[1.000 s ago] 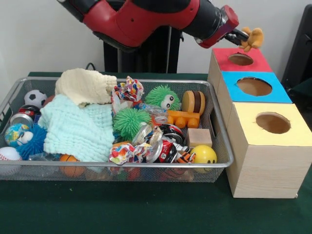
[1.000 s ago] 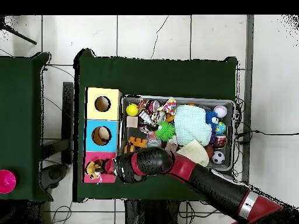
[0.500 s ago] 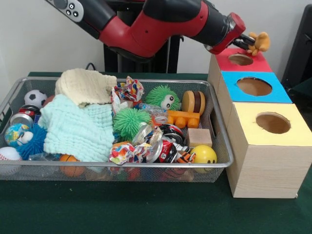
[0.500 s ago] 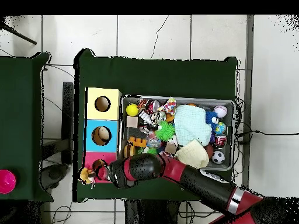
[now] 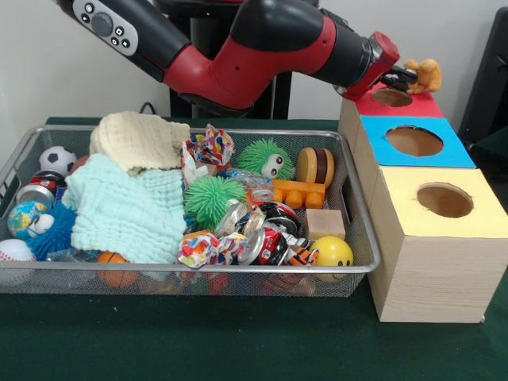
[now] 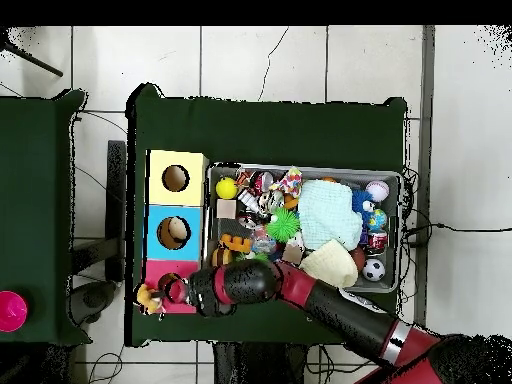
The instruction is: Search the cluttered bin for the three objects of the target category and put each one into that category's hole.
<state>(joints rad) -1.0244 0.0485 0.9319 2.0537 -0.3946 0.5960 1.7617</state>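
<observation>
My gripper (image 5: 406, 76) is shut on a small orange plush toy (image 5: 426, 74). It holds the toy just above the far right corner of the red box (image 5: 413, 105), beyond that box's round hole (image 5: 392, 97). From overhead, the plush toy (image 6: 149, 297) hangs past the outer edge of the red box (image 6: 160, 305), with the gripper (image 6: 167, 294) over the box top. The wire bin (image 5: 353, 214) holds a jumble of toys, among them green fuzzy balls (image 5: 213, 198), a yellow smiley ball (image 5: 332, 254) and a wooden block (image 5: 325, 223).
A blue box (image 5: 414, 140) and a yellow box (image 5: 444, 200), each with a round hole, stand in a row in front of the red one, right of the bin. Pale knitted cloths (image 5: 125, 208) cover the bin's left half. My arm (image 5: 262, 48) spans above the bin's back.
The gripper carried the plush toy from over the red box's hole out past its far edge and slightly lower. The arm's elbow swung along with it.
</observation>
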